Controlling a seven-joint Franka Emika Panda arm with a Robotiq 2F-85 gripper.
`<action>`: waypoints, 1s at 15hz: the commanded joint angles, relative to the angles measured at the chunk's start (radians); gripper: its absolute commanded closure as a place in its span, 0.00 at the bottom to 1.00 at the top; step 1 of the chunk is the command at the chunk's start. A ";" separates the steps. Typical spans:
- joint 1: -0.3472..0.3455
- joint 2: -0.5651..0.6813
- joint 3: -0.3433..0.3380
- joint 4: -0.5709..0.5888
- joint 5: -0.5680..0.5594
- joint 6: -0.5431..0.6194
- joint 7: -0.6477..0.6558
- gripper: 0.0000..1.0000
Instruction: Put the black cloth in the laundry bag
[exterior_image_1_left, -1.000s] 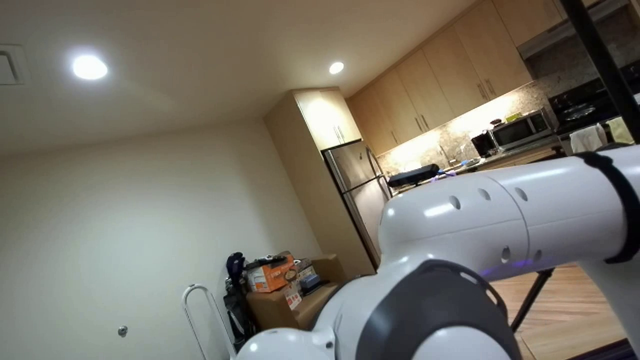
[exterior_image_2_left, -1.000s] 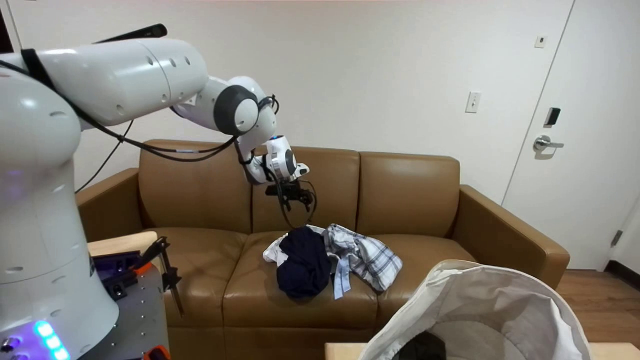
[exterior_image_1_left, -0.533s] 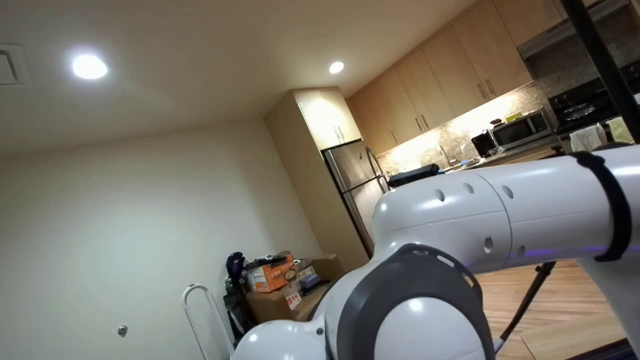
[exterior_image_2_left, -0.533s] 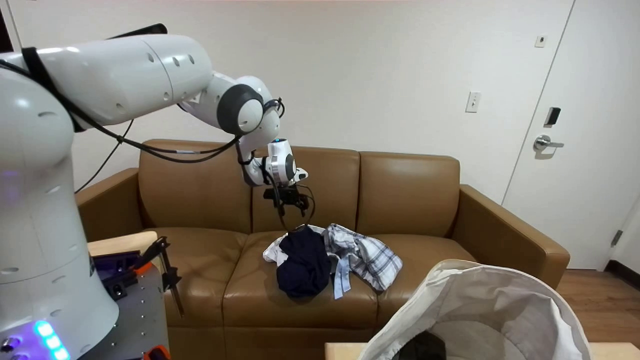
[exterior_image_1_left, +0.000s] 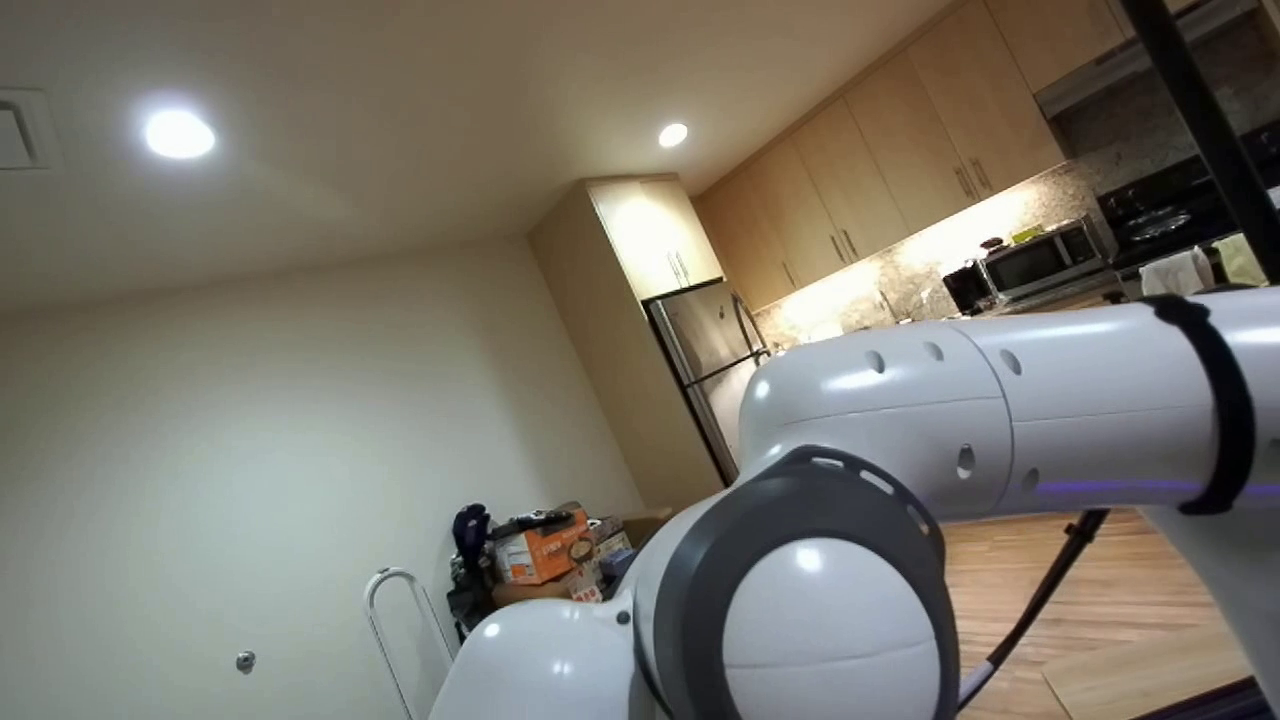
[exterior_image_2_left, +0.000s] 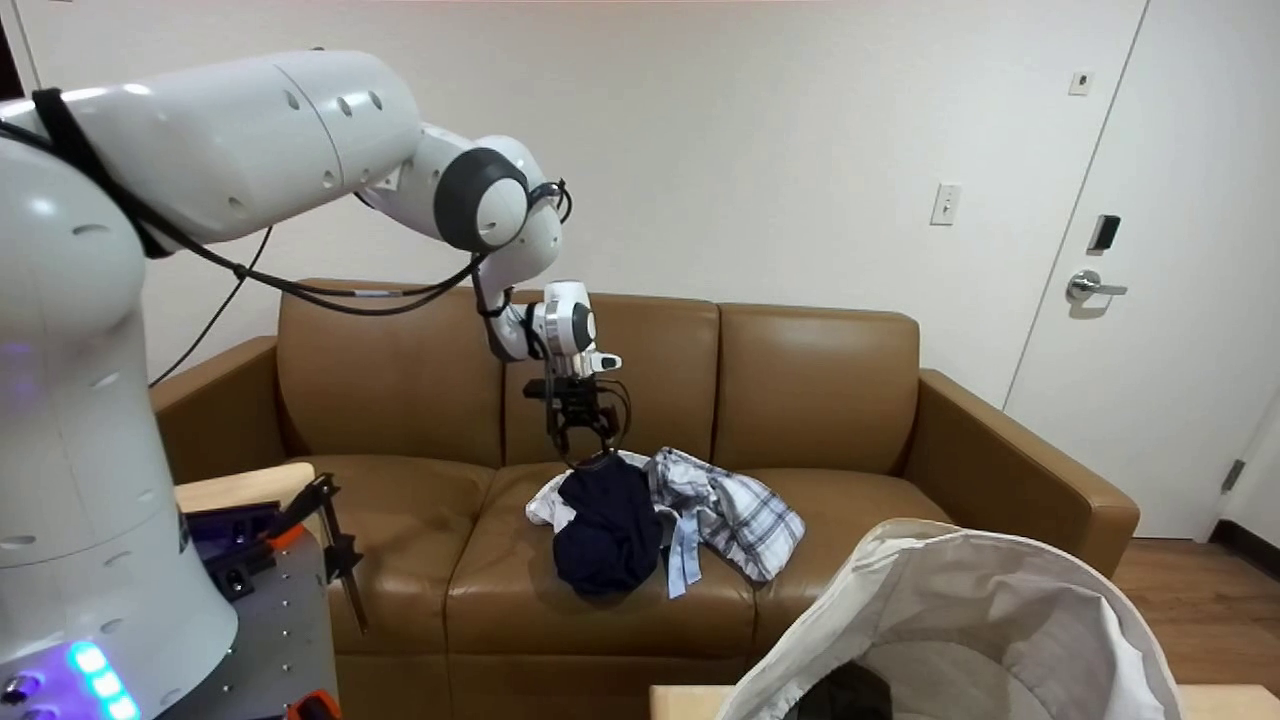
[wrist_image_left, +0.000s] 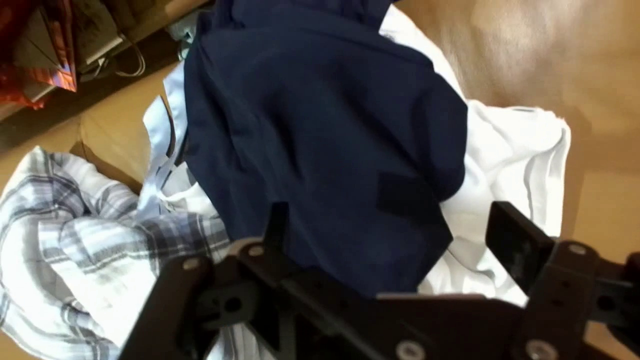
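Observation:
The black cloth, which looks very dark navy (exterior_image_2_left: 610, 530), lies bunched on the middle of the brown sofa. It fills the middle of the wrist view (wrist_image_left: 320, 125). My gripper (exterior_image_2_left: 585, 438) is open and empty just above the far edge of the cloth. In the wrist view the gripper's fingers (wrist_image_left: 389, 212) stand wide apart, one over the dark cloth and one over white cloth. The laundry bag (exterior_image_2_left: 1010, 570) is off-white and stands open at the front right, with a dark item (exterior_image_2_left: 848, 695) inside. The exterior view of the kitchen shows neither cloth, bag nor gripper.
A white cloth (wrist_image_left: 500, 145) lies partly under the dark one. A plaid shirt (exterior_image_2_left: 745, 510) lies beside it. The sofa (exterior_image_2_left: 820, 390) has a backrest behind the gripper. A clamp (exterior_image_2_left: 340, 545) sits at the robot's base plate. A cable hangs around the gripper.
My gripper has come down toward the dark cloth, and the wrist now points more straight down. The clothes and the bag have not moved.

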 joint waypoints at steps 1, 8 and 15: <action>-0.035 -0.029 0.003 -0.088 0.006 0.020 0.003 0.00; 0.034 0.009 -0.151 -0.135 0.136 0.155 -0.034 0.00; 0.066 0.040 -0.208 -0.141 0.198 0.333 -0.054 0.00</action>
